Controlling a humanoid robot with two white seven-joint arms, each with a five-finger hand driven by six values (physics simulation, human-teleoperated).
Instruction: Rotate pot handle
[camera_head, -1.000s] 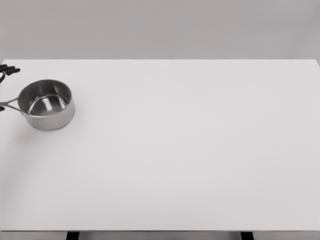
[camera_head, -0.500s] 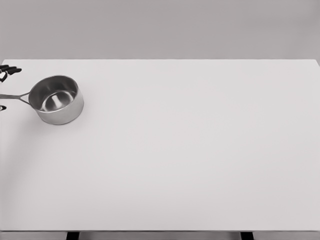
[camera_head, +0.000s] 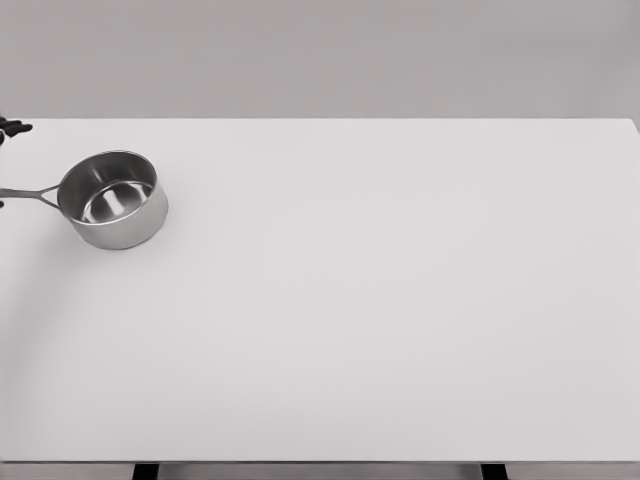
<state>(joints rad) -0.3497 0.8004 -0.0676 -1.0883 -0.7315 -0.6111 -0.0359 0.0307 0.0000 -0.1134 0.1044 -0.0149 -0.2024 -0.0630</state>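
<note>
A shiny steel pot (camera_head: 112, 200) stands upright near the far left of the white table (camera_head: 380, 300). Its thin handle (camera_head: 25, 192) points left and runs out past the picture's left edge. Only a small dark bit of my left hand (camera_head: 10, 127) shows at the left edge, above the handle and apart from it. Most of that hand is out of view. My right arm does not appear.
The table's far edge runs along the top, close behind the pot. A plain grey wall stands behind it. Dark table legs (camera_head: 146, 470) show under the front edge.
The pot slid right and slightly away, and its handle swung to point straight left; it has stayed still for the last half second. My left hand has drawn back to the left.
</note>
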